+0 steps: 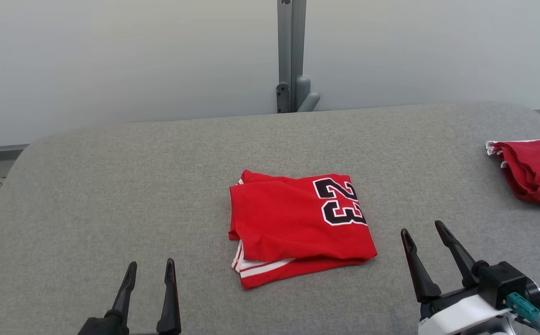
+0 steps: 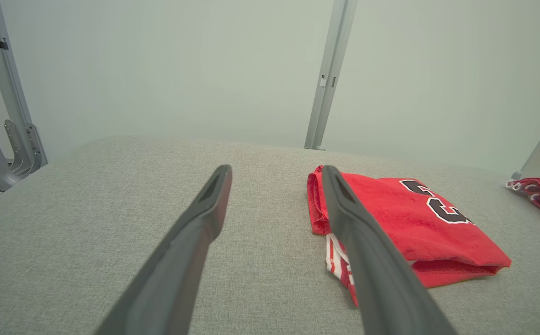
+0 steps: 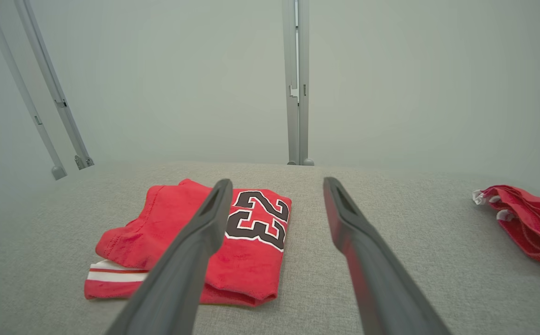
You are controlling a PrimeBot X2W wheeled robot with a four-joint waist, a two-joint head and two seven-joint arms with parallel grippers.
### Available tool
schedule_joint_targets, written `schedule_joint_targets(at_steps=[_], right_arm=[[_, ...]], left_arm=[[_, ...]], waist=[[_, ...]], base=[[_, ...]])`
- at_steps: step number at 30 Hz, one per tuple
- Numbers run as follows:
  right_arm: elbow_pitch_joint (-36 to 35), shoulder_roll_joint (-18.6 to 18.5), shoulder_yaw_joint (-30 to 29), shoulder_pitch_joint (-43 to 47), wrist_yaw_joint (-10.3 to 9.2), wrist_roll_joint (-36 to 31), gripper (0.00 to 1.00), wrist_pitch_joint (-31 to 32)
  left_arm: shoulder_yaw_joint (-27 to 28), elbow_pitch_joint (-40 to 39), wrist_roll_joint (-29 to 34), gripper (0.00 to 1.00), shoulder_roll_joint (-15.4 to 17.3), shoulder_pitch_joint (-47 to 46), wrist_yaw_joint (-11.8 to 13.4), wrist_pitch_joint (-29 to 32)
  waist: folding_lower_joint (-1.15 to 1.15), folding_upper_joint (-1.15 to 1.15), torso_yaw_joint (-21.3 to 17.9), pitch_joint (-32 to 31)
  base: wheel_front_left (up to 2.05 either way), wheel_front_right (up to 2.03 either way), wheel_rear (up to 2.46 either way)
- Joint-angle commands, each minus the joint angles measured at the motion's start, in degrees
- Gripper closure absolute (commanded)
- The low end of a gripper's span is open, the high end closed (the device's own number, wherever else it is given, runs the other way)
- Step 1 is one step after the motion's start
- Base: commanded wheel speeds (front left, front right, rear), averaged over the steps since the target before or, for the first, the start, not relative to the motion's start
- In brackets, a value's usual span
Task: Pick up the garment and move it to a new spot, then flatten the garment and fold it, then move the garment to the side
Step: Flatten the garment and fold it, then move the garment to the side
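Folded red garment [image 1: 297, 228], judged soft and light.
Best pinched through stacked edge; left gripper [image 1: 151, 263], right gripper [image 1: 422, 227] spread, empty.

A grey fabric-covered padded surface [image 1: 111, 186] is spread beneath both pairs of jaws. A crumpled red cloth with white trim [image 1: 535, 172] is laid on it beyond and to the right of the right jaws, well apart from them, at the surface's right edge. A grey metal post [image 1: 291, 56] is set upright behind the far edge, ahead of the gap between the left jaws and the right jaws. A pale wall [image 1: 111, 60] is seen behind it. Grey hinged brackets [image 2: 16, 139] are mounted far to the left of the left jaws, past the surface's corner.
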Motion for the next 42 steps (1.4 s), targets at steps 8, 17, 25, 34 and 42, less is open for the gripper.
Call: schedule_joint_targets(at_steps=[8,17,25,34,42], right_arm=[[-1.8,-0.1,1.2,2.7,-0.03,-0.8,0.00,-0.2],[-1.6,0.6,1.0,3.1,-0.03,-0.7,0.00,-0.2],[-1.7,0.7,1.2,2.6,-0.03,-0.5,0.00,-0.2],[-1.4,0.7,1.1,1.7,-0.03,0.1,0.00,-0.2],[1.3,0.0,1.9,-0.1,-0.03,2.8,0.00,-0.2]], left_arm=[[-0.2,-0.4,2.4,0.00,0.1,2.9,-0.4,-0.2],[-0.4,-0.3,2.8,0.00,0.1,2.3,0.1,-0.2],[-0.6,-0.2,2.9,0.00,0.1,1.9,0.2,-0.2],[-1.0,-0.4,3.3,0.00,0.1,1.4,0.2,-0.2],[-1.6,-0.7,3.8,0.00,0.1,0.4,-0.2,-0.2]], waist=[[0.00,0.00,0.1,-0.7],[0.00,0.00,0.7,-0.5],[0.00,0.00,1.0,0.0],[0.00,0.00,1.3,0.7],[0.00,0.00,2.3,1.8]], base=[[0.00,0.00,0.00],[0.00,0.00,0.00],[0.00,0.00,0.00],[0.00,0.00,0.00],[0.00,0.00,0.00]])
